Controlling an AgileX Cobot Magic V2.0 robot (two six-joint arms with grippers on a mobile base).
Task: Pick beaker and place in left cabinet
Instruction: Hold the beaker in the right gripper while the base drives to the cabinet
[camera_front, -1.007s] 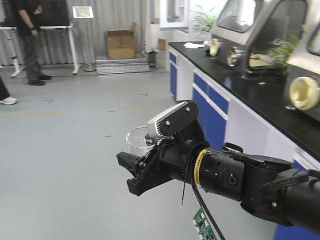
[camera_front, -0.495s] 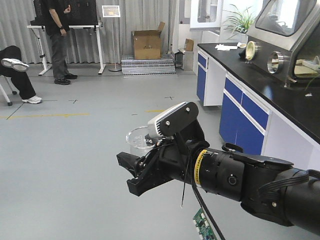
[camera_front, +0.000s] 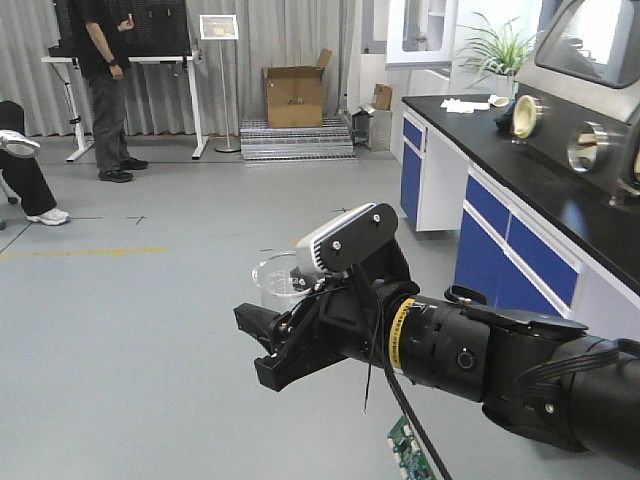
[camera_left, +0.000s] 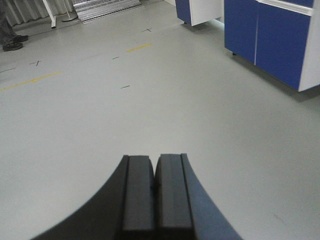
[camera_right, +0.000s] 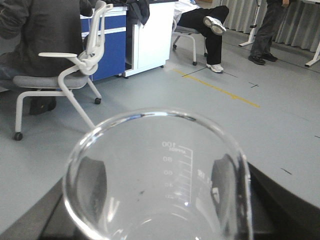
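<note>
The right gripper (camera_front: 262, 345) is clamped around the clear beaker (camera_front: 278, 282), holding it upright above the grey floor (camera_front: 150, 330), left of the blue lab bench (camera_front: 490, 260). The left gripper (camera_left: 154, 185) is pressed closed on nothing.

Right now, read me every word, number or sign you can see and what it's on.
"100": top mark of the printed scale on the beaker; the figures below it read 80, 60 and 40.
Sign at the back: too small to read.
Cardboard box: its label is blurred.
Yellow band on the arm: print too small.
</note>
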